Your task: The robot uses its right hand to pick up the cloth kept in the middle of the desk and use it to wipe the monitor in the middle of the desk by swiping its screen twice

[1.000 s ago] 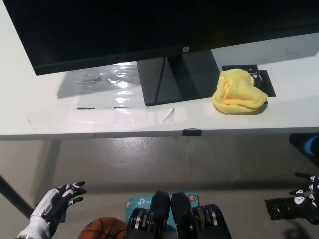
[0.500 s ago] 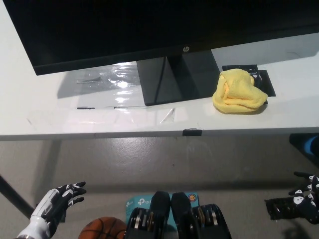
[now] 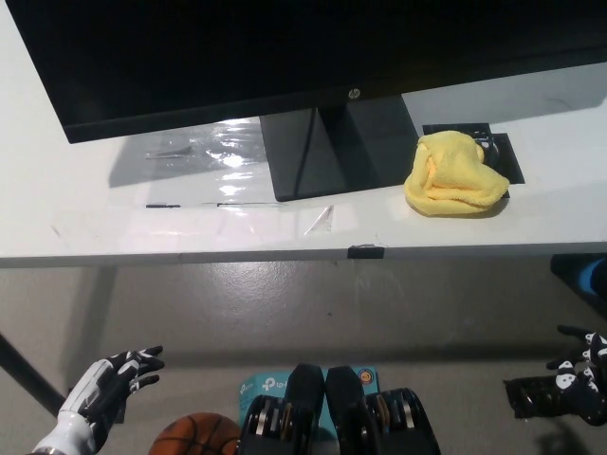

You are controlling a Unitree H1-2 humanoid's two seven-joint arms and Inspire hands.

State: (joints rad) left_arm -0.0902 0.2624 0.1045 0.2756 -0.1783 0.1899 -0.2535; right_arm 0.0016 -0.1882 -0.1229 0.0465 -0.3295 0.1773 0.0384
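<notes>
Pretty much nothing changes in last second; yellow cloth (image 3: 452, 174) sits bunched on worktop (image 3: 123, 223) at 4 o'clock of monitor (image 3: 285, 57) stand; right hand (image 3: 577, 377) hangs low at 5 o'clock, holds nothing, can't tell how far open; left hand (image 3: 114, 377) idle at 7 o'clock, fingers spread, empty; could be pre-pickup or post-wipe, honestly can't tell.

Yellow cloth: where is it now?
Head view: the yellow cloth lies bunched on the white desk, right of the monitor stand, partly over a black pad.

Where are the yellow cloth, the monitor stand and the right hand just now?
yellow cloth (image 3: 453, 176): head view, middle of the crumpled heap on the desk.
monitor stand (image 3: 327, 152): head view, flat base under the screen.
right hand (image 3: 574, 379): head view, middle of the black hand, low at the right edge.
</notes>
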